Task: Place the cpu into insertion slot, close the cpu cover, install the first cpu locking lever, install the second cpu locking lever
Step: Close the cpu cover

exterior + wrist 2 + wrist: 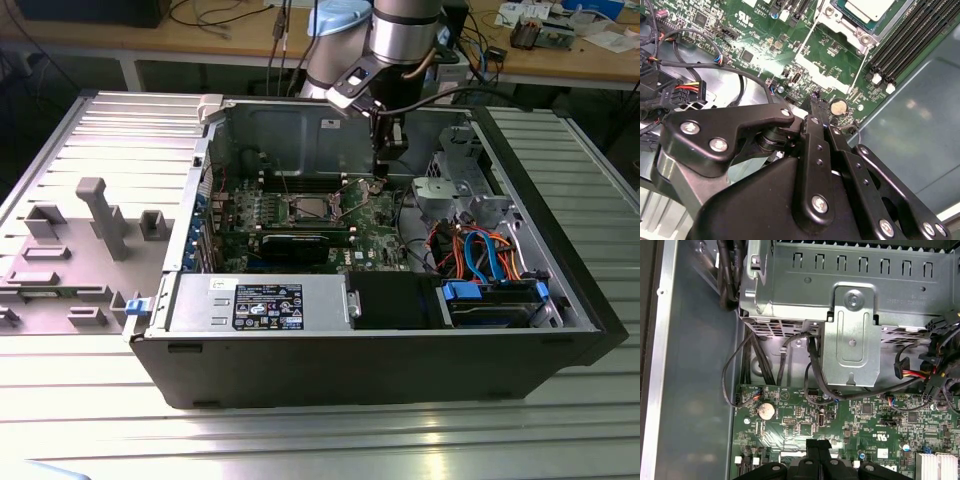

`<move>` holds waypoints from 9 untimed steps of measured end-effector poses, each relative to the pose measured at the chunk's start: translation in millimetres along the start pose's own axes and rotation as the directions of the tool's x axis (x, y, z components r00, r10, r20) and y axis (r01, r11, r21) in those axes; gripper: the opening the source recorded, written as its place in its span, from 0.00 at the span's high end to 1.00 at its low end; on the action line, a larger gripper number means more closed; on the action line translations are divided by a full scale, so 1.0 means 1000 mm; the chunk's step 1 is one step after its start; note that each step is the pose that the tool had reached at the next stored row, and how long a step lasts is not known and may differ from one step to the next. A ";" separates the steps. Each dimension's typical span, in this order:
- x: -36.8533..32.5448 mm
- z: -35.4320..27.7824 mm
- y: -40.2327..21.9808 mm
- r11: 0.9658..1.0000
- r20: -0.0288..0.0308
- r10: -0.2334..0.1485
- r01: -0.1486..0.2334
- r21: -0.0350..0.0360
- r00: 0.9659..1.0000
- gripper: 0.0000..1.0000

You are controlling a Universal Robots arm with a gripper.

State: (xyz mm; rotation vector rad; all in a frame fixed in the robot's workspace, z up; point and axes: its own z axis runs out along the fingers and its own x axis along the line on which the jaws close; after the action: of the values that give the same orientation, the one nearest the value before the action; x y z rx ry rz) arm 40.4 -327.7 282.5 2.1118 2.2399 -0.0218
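Observation:
The insertion slot [305, 208] sits mid-motherboard inside the open computer case, with a light centre and a silver rim. In the second wrist view the cpu [867, 7] shows as a silvery-tan square lying within the slot's silver metal frame [832, 22]. I cannot tell whether the cpu cover lies flat over it. Two thin wire levers [807, 40] [860, 67] stick out from the frame across the board. My gripper [381, 175] hangs to the exterior view's right of the slot, over the board near the case's back wall. Its fingers [813, 102] [818, 444] are shut, with nothing held.
Long black memory slots [910, 35] run beside the socket. A coin battery [765, 411] lies close to the fingertips. A metal drive cage [850, 340] with trailing cables stands beyond the board's edge. A black expansion card [295, 243] and the power supply [260, 300] lie nearer the front.

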 end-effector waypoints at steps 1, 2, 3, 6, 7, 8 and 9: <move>0.0000 0.0000 0.0007 1.000 0.000 0.000 0.000 0.000 1.000 0.89; -0.0001 0.0000 0.0011 1.000 0.000 0.000 0.000 0.000 1.000 0.89; -0.0001 0.0000 0.0015 1.000 0.001 0.000 0.000 0.000 1.000 0.89; -0.0002 0.0001 0.0033 1.000 0.001 0.000 0.000 0.000 1.000 0.89; -0.0002 0.0002 0.0037 1.000 0.001 0.000 0.000 0.000 1.000 0.89; -0.0003 0.0002 0.0043 1.000 0.001 0.000 0.000 0.000 1.000 0.89; -0.0003 0.0002 0.0051 1.000 0.002 0.000 0.000 0.000 1.000 0.89</move>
State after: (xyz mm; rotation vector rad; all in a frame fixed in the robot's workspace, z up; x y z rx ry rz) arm 45.5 -327.7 282.5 2.1110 2.2391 -0.0237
